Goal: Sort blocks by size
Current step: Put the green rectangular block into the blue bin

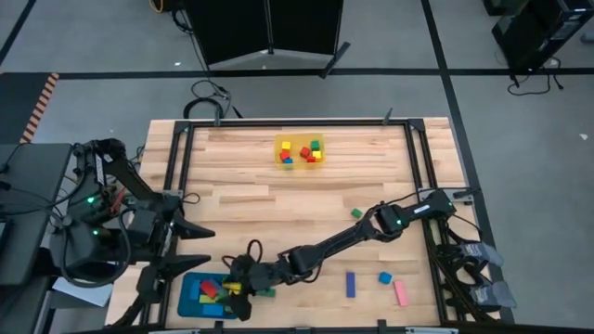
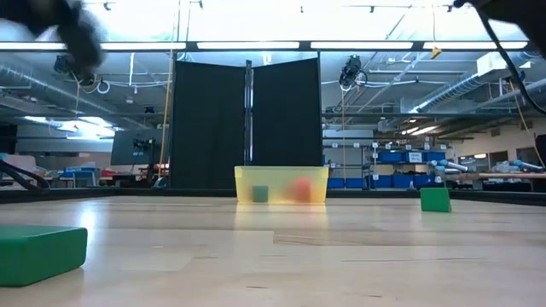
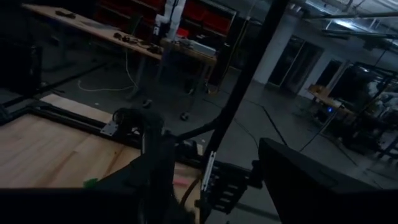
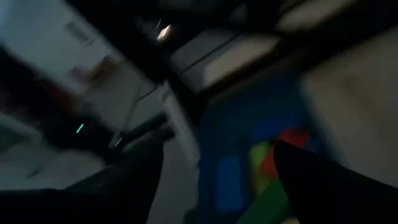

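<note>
Green block point(image 1: 266, 291) just beside right fingers point(image 1: 243, 289), at teal tray point(image 1: 188, 306).

Blocks point(image 1: 212, 289) in teal tray point(image 1: 190, 306) partly behind right claw point(image 1: 239, 289).

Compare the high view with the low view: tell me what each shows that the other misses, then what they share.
Only the high view shows both arms, the right pincer over the teal tray of blocks, and the blue bar, blue cube and pink bar near the table's right edge. Only the low view shows the ceiling and the far shelves. Both show the yellow tray with small cubes and the loose green cube.
</note>
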Controlling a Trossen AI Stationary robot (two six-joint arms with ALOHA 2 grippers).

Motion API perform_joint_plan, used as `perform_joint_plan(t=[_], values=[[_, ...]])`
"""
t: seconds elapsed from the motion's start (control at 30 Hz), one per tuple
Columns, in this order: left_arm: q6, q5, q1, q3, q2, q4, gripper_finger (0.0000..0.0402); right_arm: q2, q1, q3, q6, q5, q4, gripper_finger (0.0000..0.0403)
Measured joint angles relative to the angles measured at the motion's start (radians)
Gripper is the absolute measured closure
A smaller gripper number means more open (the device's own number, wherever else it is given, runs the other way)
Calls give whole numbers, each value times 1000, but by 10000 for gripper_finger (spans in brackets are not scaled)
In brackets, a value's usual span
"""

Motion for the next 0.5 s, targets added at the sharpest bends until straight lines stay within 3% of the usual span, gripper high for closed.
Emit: perform_joint_plan(t=[0.13,0.23,0.37,0.5], values=[[-36,-6,2,0,0,-13,163,-103,21,0,-96,230,-144,86],[-43,-46,2,-1,10,-17,163,-202,29,-58,-171,297,-276,107],[-66,-101,6,-1,40,-62,163,-383,23,-304,-209,307,-255,141],[-188,-68,55,-2,86,-183,163,-637,24,-661,-184,326,-146,161]])
